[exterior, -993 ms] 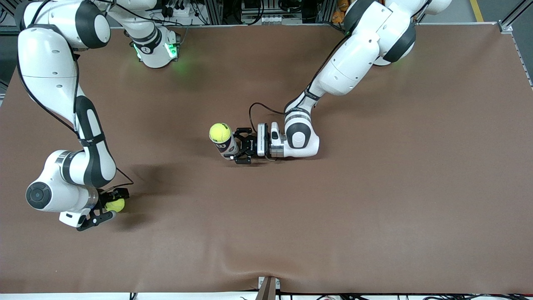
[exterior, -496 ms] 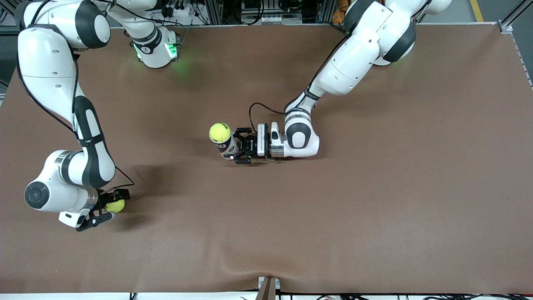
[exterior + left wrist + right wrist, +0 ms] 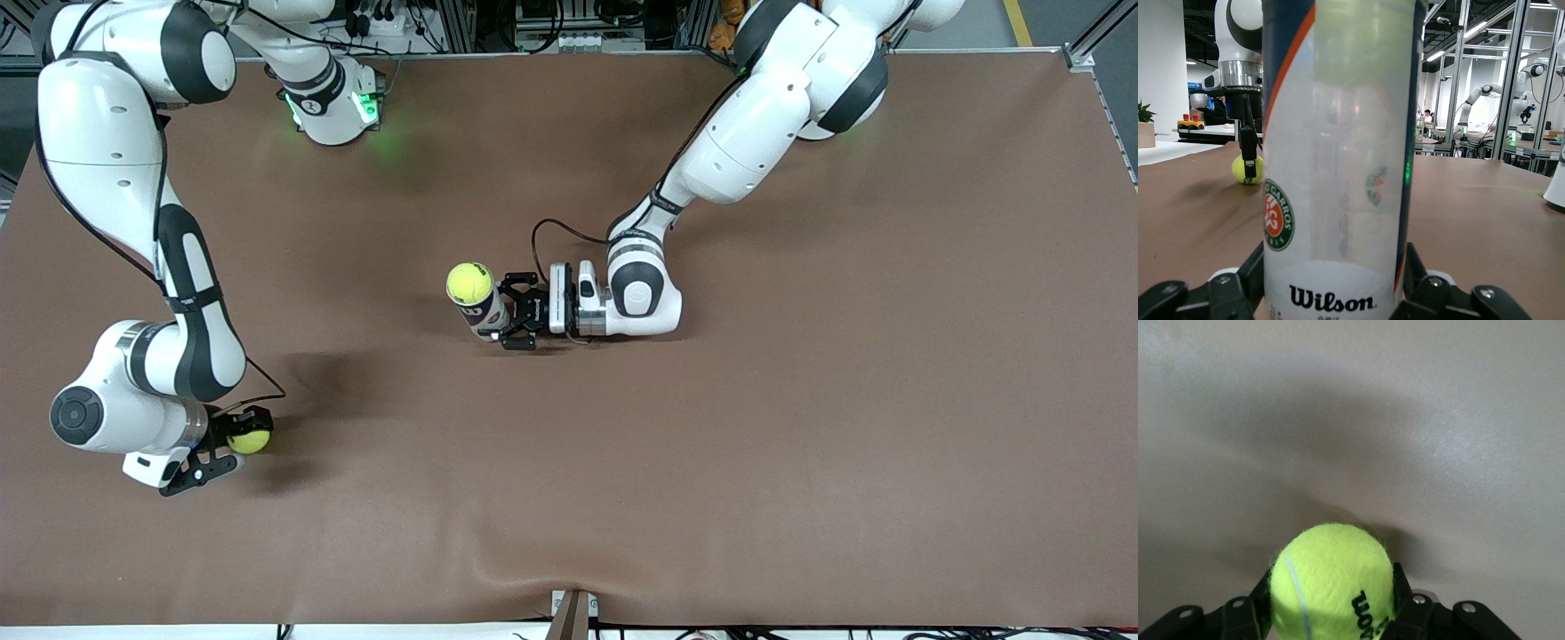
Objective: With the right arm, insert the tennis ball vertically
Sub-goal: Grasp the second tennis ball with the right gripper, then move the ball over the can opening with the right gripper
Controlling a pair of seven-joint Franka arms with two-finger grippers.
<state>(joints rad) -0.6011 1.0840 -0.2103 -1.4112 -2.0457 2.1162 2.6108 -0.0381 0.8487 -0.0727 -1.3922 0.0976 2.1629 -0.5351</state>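
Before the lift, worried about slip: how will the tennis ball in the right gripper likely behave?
The tennis ball is fuzzy, so the right gripper, shut on it, probably holds. It looks light and slightly squashy. Being round, it would likely roll across the table if released.

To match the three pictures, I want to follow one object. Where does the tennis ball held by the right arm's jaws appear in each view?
Front view: the tennis ball is low on the table at the right arm's end, gripped in the right gripper.
Left wrist view: small, on the table past the tube, black fingers around it.
Right wrist view: large, between the jaws.
Shared landmark: the brown table.
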